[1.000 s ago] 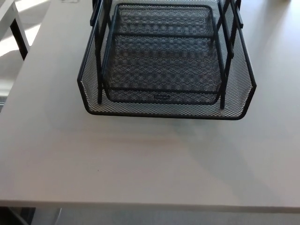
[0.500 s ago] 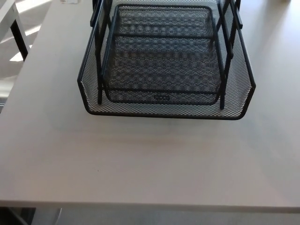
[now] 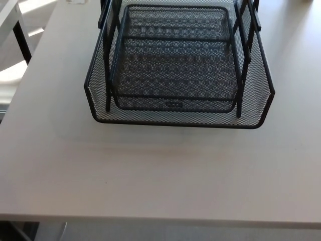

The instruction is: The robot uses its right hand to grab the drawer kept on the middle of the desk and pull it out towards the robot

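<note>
A black wire-mesh drawer unit stands on the middle of the grey desk, toward its far side. Its lower drawer sticks out toward me, with its curved front rim nearest. A smaller upper tray sits above it, held by thin black uprights at both sides. Neither of my hands shows in the head view.
The desk's front edge runs along the bottom of the picture and its left edge slants up at the left. A dark table leg and sunlit floor lie beyond the left edge. A small white thing lies at the top left.
The whole picture has shifted very slightly, so the camera moved a little. The drawer unit has not moved on the desk.
</note>
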{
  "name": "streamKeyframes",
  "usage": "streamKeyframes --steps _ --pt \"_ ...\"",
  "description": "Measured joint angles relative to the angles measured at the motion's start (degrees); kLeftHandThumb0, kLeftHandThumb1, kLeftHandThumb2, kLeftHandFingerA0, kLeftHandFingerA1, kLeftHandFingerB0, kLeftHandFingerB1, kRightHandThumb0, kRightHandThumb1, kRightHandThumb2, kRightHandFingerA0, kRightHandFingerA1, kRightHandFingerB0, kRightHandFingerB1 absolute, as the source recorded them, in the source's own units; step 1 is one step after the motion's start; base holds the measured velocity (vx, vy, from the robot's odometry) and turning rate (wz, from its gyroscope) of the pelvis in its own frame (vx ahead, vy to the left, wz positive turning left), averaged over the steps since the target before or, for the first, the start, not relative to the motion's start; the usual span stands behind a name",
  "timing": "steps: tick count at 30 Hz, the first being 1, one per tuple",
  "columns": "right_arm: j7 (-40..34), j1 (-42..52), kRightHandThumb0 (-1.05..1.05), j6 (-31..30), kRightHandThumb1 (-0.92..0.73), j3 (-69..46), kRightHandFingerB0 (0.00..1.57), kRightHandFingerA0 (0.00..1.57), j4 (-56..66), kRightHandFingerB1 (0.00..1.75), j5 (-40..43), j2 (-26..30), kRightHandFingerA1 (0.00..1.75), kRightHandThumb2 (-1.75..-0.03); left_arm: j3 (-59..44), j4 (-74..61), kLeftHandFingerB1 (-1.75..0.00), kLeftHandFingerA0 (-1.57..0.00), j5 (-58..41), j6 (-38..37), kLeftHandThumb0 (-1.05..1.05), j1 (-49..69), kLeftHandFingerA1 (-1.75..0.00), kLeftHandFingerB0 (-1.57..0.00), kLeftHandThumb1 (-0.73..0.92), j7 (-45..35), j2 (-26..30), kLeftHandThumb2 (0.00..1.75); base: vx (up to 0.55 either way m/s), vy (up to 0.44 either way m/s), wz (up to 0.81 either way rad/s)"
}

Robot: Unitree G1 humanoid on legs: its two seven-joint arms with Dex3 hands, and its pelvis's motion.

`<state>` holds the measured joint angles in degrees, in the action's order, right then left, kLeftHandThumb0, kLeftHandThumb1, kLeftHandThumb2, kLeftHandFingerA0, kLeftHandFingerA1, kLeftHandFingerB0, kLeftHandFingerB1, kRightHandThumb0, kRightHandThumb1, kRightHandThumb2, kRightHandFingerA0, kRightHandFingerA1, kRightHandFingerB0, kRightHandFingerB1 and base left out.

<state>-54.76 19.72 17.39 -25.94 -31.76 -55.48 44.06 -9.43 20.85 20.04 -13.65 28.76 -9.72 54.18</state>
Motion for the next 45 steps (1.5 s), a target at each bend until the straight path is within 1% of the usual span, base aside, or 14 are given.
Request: streamKeyframes --steps 6,7,8,15,21,26,28,31,32,33,34,41,42,45 --pt "-2.5 -3.4 -0.88 1.4 -0.73 2.2 0.27 0.19 -12.0 0.34 2.0 -4.5 0.48 -0.62 0.0 0.4 -0.61 -0.63 0.0 0.0 -0.34 -0.3 -0.91 -0.64 0.63 0.0 0.0 0.58 0.0 0.0 0.0" --pt "-2.9 -4.3 -0.94 1.5 -0.6 2.9 0.18 0.14 -14.4 0.42 2.5 -5.9 0.51 -0.79 0.0 0.5 -0.6 -0.63 0.0 0.0 -0.34 -0.5 -0.88 -0.63 0.64 0.0 0.0 0.58 0.0 0.0 0.0" --pt "-3.0 -4.8 -0.9 1.6 -0.76 3.3 0.21 0.14 -15.7 0.37 2.7 -6.5 0.48 -0.63 0.0 0.5 -0.6 -0.63 0.0 0.0 -0.34 -0.5 -0.87 -0.63 0.64 0.0 0.0 0.58 0.0 0.0 0.0" --pt "-0.6 -11.9 -0.87 -1.2 -0.74 11.0 0.17 0.11 -25.7 0.37 7.2 -16.3 0.49 -0.63 0.2 1.4 -0.63 -0.62 0.2 0.1 -0.32 -1.6 -0.89 -0.63 0.66 -0.1 0.0 0.59 0.0 0.0 0.0" --pt "4.4 -13.0 -0.92 -3.0 -0.78 14.2 0.16 0.22 -25.8 0.32 9.3 -17.9 0.46 -0.64 0.3 1.5 -0.59 -0.61 0.2 0.1 -0.31 -1.6 -0.83 -0.62 0.66 -0.1 0.0 0.58 0.0 0.0 0.0" --pt "8.4 -13.4 -0.8 -5.0 -0.77 16.8 0.13 0.15 -25.7 0.36 9.8 -18.7 0.42 -0.63 0.4 1.2 -0.56 -0.62 0.2 0.1 -0.3 -1.5 -0.8 -0.62 0.65 -0.1 0.0 0.59 0.0 0.0 0.0" --pt "9.9 -13.5 -0.8 -5.8 -0.92 17.6 0.19 0.05 -25.3 0.47 9.9 -18.9 0.35 -1.26 0.4 1.1 -0.56 -0.62 0.1 0.1 -0.3 -1.6 -0.81 -0.63 0.66 -0.1 0.0 0.59 0.0 0.0 0.0" --pt "12.5 -13.9 -0.79 -6.6 -0.91 17.9 0.15 0.03 -25.1 0.41 10.5 -19.1 0.26 -1.27 0.4 1.1 -0.57 -0.62 0.1 0.1 -0.31 -1.6 -0.81 -0.62 0.66 -0.1 0.0 0.59 0.0 0.0 0.0" --pt "13.2 -14.1 -0.8 -7.0 -0.92 17.9 0.13 0.0 -25.0 0.34 10.7 -19.1 0.3 -0.88 0.5 1.1 -0.55 -0.63 0.1 0.1 -0.3 -1.6 -0.8 -0.63 0.65 -0.1 0.0 0.59 0.0 0.0 0.0" --pt "13.9 -14.2 -0.81 -7.2 -0.91 17.9 0.13 0.0 -24.8 0.33 10.9 -19.1 0.28 -0.86 0.5 1.1 -0.56 -0.62 0.1 0.1 -0.31 -1.6 -0.81 -0.62 0.66 -0.1 0.0 0.59 0.0 0.0 0.0" --pt "15.1 -14.4 -0.84 -7.5 -0.8 17.9 0.17 0.02 -24.6 0.43 11.2 -19.1 0.25 -1.17 0.5 1.1 -0.57 -0.62 0.1 0.1 -0.31 -1.6 -0.81 -0.62 0.66 -0.1 0.0 0.59 0.0 0.0 0.0" --pt "21.2 -16.0 -0.87 -8.3 -0.84 17.9 0.13 0.04 -25.2 0.37 13.0 -19.1 0.25 -1.23 0.8 1.2 -0.61 -0.61 0.1 0.1 -0.32 -1.5 -0.85 -0.62 0.67 -0.1 -0.1 0.6 0.0 0.0 0.0" --pt "21.7 -16.1 -0.87 -8.4 -0.92 18.0 0.07 0.16 -25.2 0.37 13.1 -19.1 0.52 -0.94 0.9 1.2 -0.63 -0.6 0.1 0.1 -0.31 -1.5 -0.86 -0.62 0.68 -0.1 -0.1 0.6 0.0 0.0 0.0" --pt "24.1 -16.2 -0.87 -9.2 -0.92 19.2 0.07 0.16 -24.9 0.37 13.2 -19.0 0.52 -0.94 1.0 1.2 -0.67 -0.58 0.1 0.1 -0.36 -1.5 -0.9 -0.6 0.69 -0.1 -0.1 0.59 0.0 0.0 0.0"
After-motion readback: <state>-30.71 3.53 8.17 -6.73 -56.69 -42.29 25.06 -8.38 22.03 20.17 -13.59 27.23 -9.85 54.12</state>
